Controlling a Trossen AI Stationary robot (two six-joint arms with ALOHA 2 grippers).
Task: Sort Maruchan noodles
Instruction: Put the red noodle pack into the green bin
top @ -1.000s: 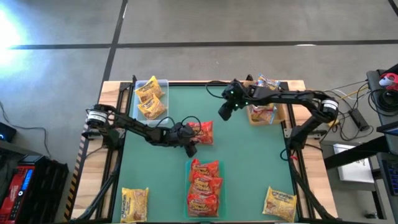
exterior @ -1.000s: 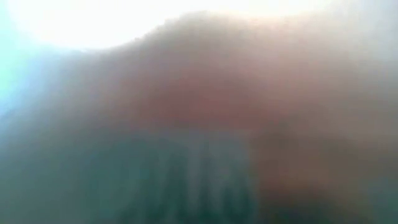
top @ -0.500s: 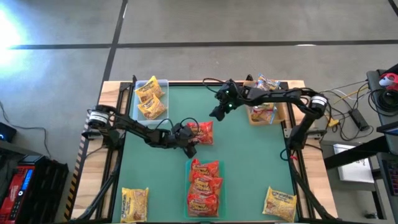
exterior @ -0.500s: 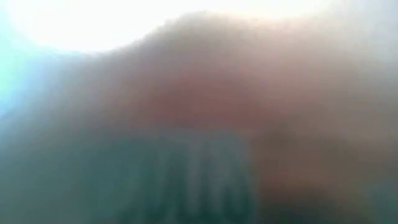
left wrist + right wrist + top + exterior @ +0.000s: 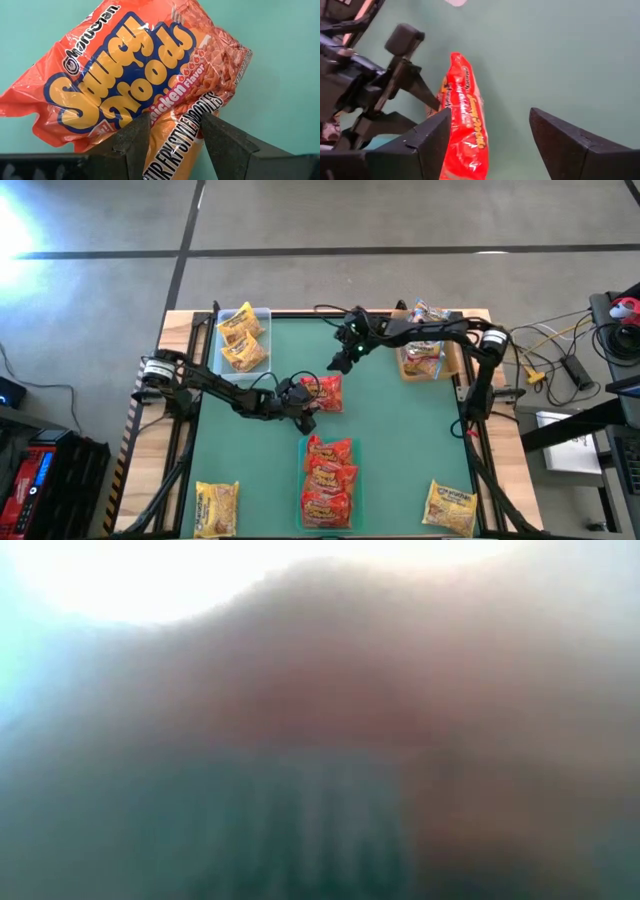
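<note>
Pinching a red noodle packet (image 5: 145, 75) mid-tabletop (image 5: 400, 440), the left pincer (image 5: 170, 132) is gripping only one crinkly end; it could be slipping free on lifting. Beyond, the right pincer (image 5: 490, 135) is hovering spread, risking a collision.

The red-orange noodle packet (image 5: 135, 75) is glossy, crinkled plastic film, its printed face catching highlights; the left gripper's fingers (image 5: 131, 142) are matt dark plastic; the table (image 5: 400, 430) has a smooth, matt green top edged in pale wood; the clear tray (image 5: 264, 315) at far left looks like plastic.
</note>
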